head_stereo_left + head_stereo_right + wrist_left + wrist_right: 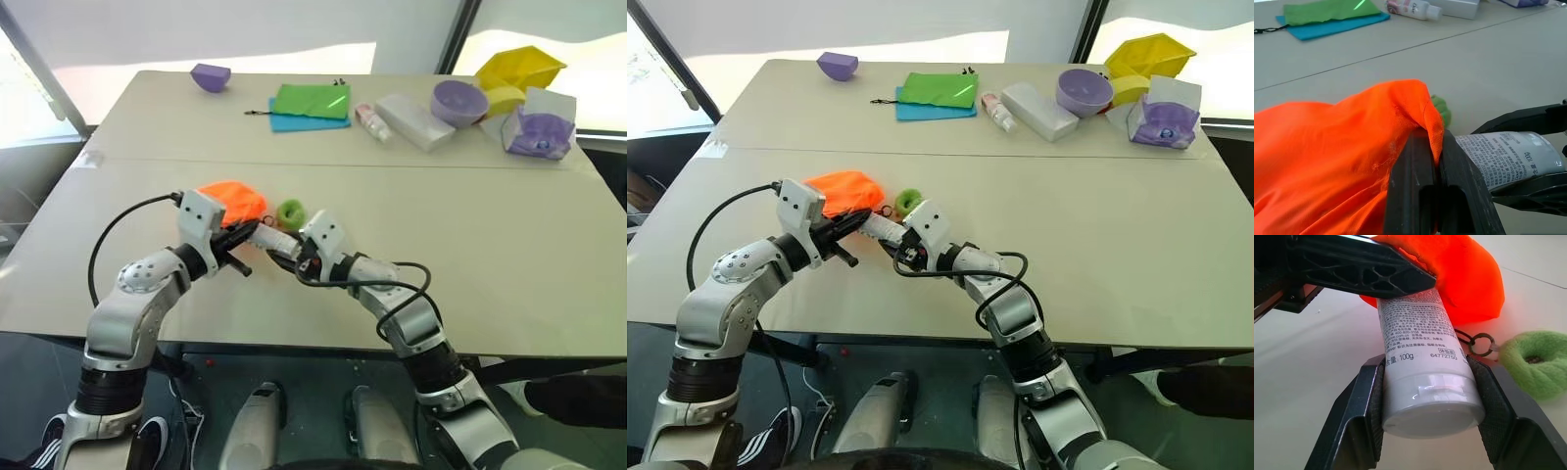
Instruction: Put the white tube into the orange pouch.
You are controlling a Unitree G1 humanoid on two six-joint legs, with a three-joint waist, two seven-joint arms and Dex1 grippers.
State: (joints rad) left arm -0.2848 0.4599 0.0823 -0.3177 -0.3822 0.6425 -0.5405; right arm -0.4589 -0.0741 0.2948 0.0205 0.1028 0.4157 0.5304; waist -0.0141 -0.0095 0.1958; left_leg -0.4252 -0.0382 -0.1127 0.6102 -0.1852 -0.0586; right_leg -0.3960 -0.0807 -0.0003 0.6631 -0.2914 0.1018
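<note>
Right gripper (1427, 396) jaws clamp the white tube (1422, 352) across its cap end, pads on both sides of the barrel, print side up. Left gripper (1435, 161) jaws are pinched shut on a fold of the orange pouch (1337, 156) fabric at its rim, holding the mouth up off the table (490, 255).

Tube crimped end points at the pouch; its far end sits right at the orange fabric, under the left finger. Can't tell if the tip is actually past the opening or just pressed against the outside.

Green pom-pom (291, 212) and its ring lie on the table just beside the pouch, on the tube side. Green and blue flat pouches (310, 106), pink-and-white bottle (370, 122), white box (414, 120) are well apart from the pouch at the far edge, not involved.

Status: tube picked, pouch mouth held, both meeting at the pouch. Left: push tube fully inside, release it, let go of the rim. Roughly halfway, insertion not confirmed
</note>
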